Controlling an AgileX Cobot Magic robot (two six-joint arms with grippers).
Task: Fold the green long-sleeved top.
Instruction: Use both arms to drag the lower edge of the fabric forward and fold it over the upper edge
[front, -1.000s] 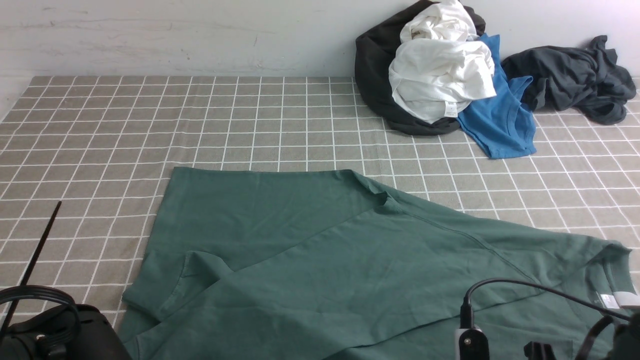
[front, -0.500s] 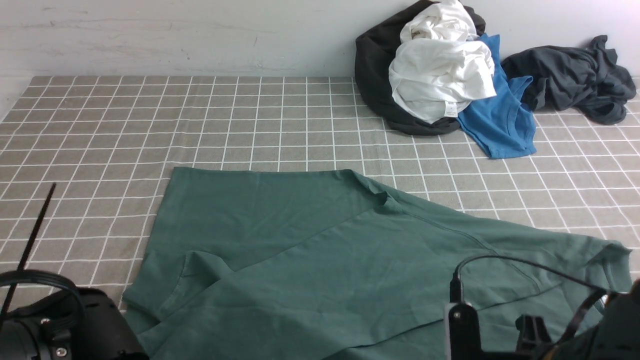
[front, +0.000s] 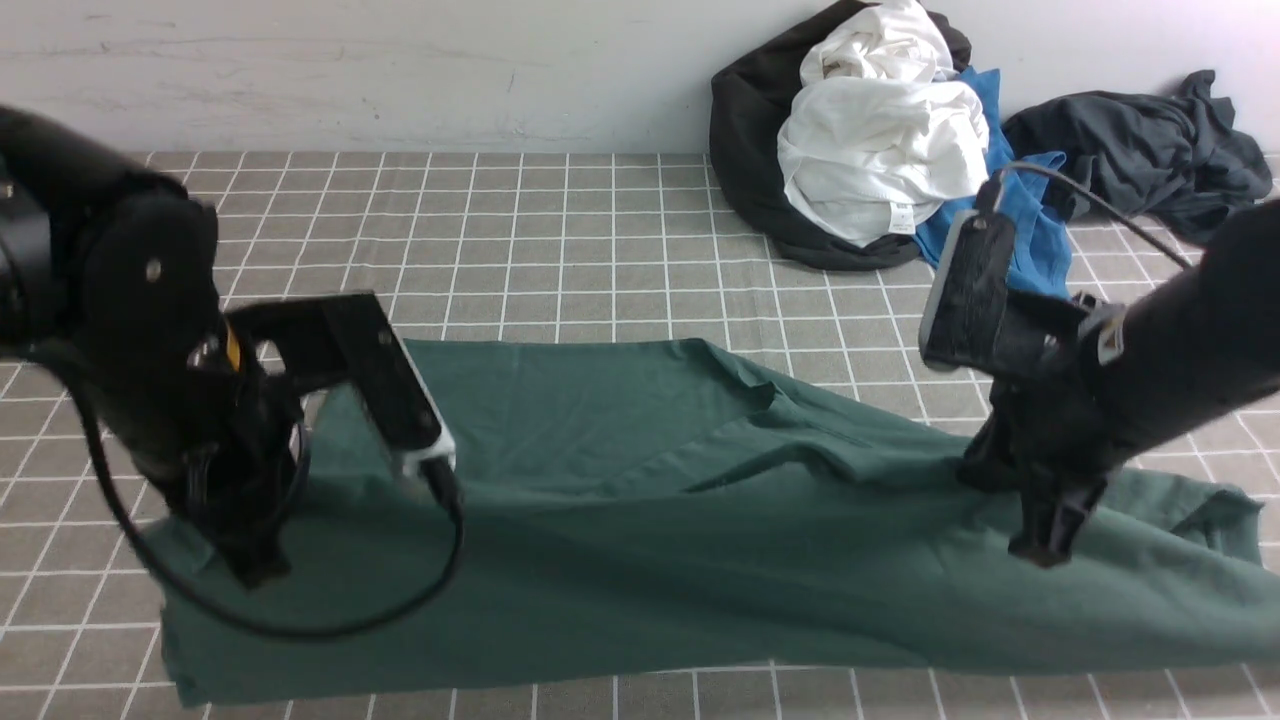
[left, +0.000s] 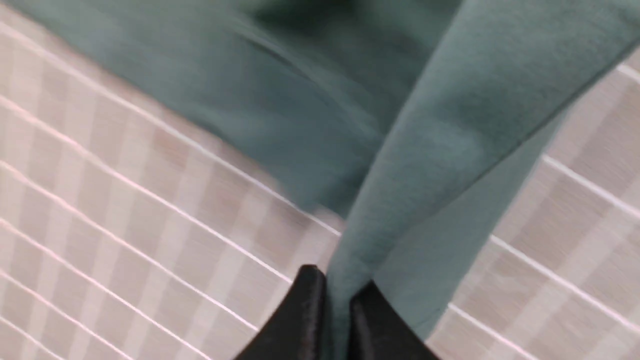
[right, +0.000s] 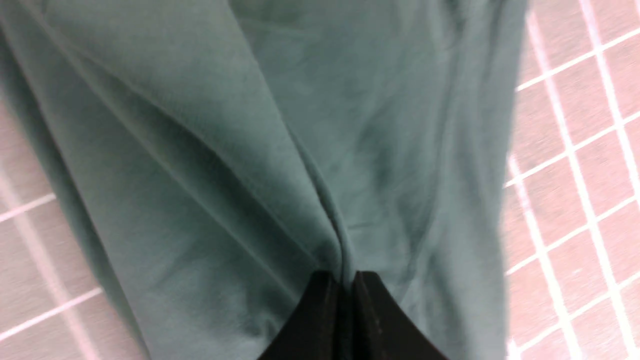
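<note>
Now both claws have a pinch of the green top (front: 640, 520), which lies spread across the near half of the bench (front: 560, 230) and is drawn up into a pleat at each grip. To do this fold well, I would move the two arms together at matching height and pace. That way the cloth between them runs taut and comes down square, without dragging the layer underneath. Slack in the middle would likely leave a crease.

On the left, the left claw (front: 255, 570) is closed tight on a narrow ridge of fabric near the top's left end. Its arm reaches in from the left side, wrist pointing down at the bench, with the wrist camera's box angled toward the middle. On the right, the right claw (front: 1040, 545) is likewise clamped on a fold of fabric near the right end. It hangs from a forearm that slopes down from the right edge. Far beyond it, against the wall, a heap of other clothes (front: 880, 150) sits well apart from the work
</note>
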